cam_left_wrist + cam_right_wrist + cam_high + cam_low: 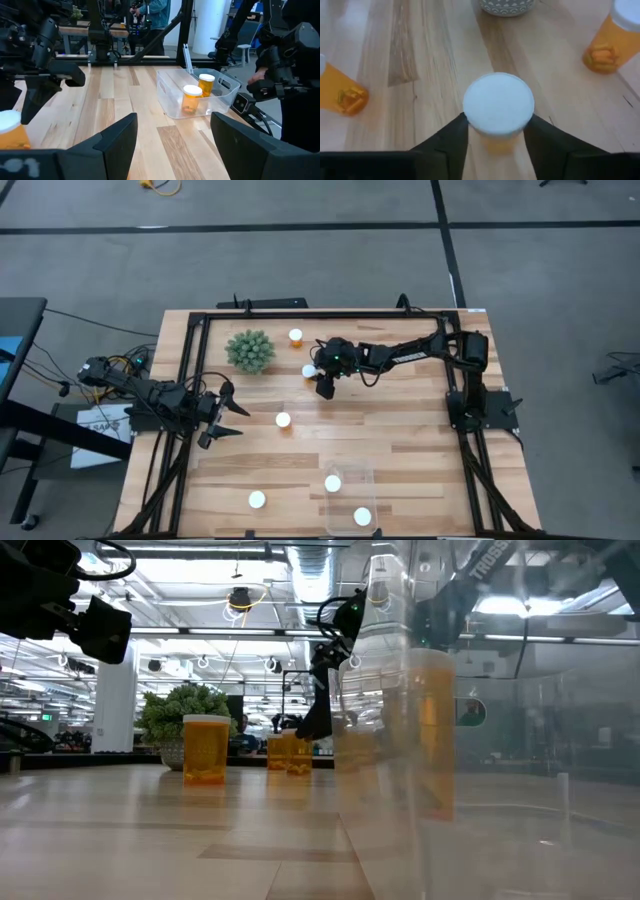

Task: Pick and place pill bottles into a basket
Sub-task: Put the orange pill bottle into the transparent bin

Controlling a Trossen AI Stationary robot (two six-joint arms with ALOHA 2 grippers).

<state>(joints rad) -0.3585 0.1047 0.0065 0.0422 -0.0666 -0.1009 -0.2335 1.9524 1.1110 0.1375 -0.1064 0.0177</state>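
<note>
Right gripper (497, 132) straddles 1 bottle (498, 105), fingers touching its cap but not lifted; squeeze evenly, rise straight, clear the plant (250, 351). Left gripper (225, 418) waits open, empty.

Two dark, near-black arms of jointed segments make up the robot. The right arm (400, 352) is built of boxy matte housings and carries a small green light near its wrist, seen from above; white lettering, only partly legible, runs along one link in the low view. The left arm (150, 395) trails thin black cables and shows yellow and green wiring at its rear end. Its fingers (117, 142) are flat, angular black plates with bevelled edges; the right arm's fingers (447, 140) are similarly dark and wedge-shaped.
</note>
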